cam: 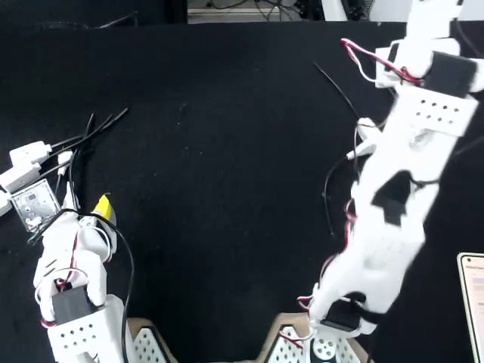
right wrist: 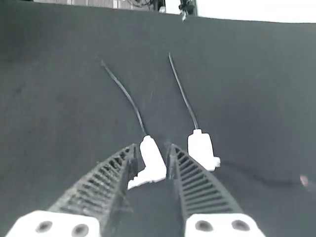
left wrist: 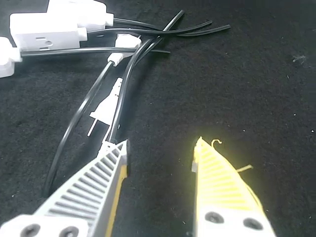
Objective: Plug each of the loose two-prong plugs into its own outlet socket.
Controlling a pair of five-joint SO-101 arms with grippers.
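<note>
In the left wrist view a loose white two-prong plug (left wrist: 106, 111) lies on the black cloth among black cables, prongs toward me. My left gripper (left wrist: 160, 143) hovers open just short of it, with nothing between the grey and yellow fingers. White outlet blocks (left wrist: 47, 32) sit beyond the cables, and in the high view they lie at the table's left edge (cam: 29, 155). My right gripper (right wrist: 150, 153) is part shut and holds a second white plug (right wrist: 150, 160), high above the cloth. A white outlet with a plug (right wrist: 202, 148) in it lies on the cloth below. Thin black cords run away from both.
The right arm (cam: 401, 174) stretches over the table's right side and hides its own gripper from above. Tangled black cables (cam: 91, 132) spread out from the outlets. A grey square camera (cam: 34, 203) sits on the left arm's wrist. A phone or tablet lies at the right edge.
</note>
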